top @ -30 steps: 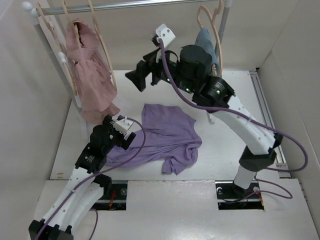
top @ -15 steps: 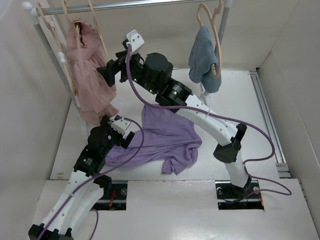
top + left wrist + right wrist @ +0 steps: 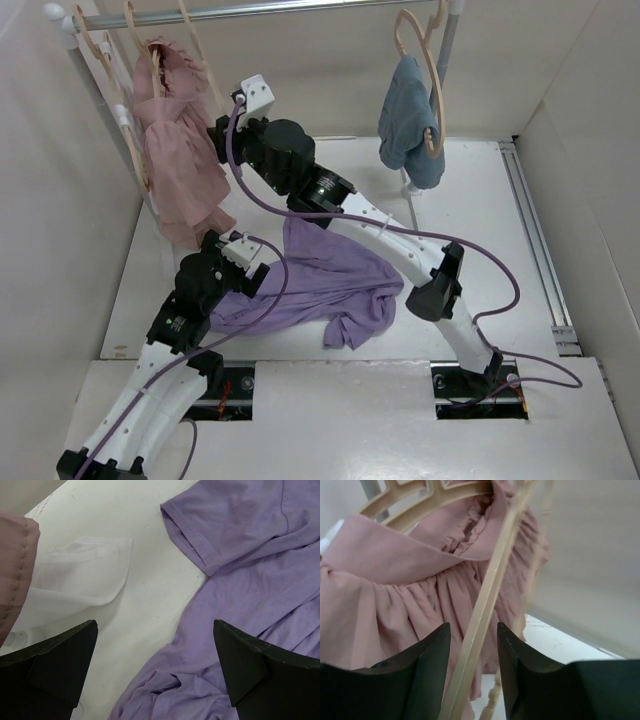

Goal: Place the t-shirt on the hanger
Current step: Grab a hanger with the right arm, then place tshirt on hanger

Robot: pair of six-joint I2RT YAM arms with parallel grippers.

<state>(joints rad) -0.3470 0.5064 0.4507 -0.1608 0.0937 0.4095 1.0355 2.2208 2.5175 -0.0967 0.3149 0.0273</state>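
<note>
The right gripper (image 3: 472, 630) straddles the bare hanger (image 3: 487, 590) arm with narrow gaps on both sides. The pink garment (image 3: 395, 590) crowds close behind it. Along the rail (image 3: 300, 8), open room lies between that garment and the blue garment (image 3: 408, 120). The left gripper (image 3: 155, 627) gapes wide over bare table (image 3: 150, 580), with the t-shirt (image 3: 250, 580) edging in beside it.

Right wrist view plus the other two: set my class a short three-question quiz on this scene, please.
1. True or false: the lavender-purple fabric t-shirt hangs from the rail.
2. What sits between the fingers of the right gripper? A) thin pale wooden hanger B) light-blue garment C) nothing
3. Fill in: the left gripper has its jaws ___.
Key: 1 false, it lies on the white table; 2 A; 3 open.
</note>
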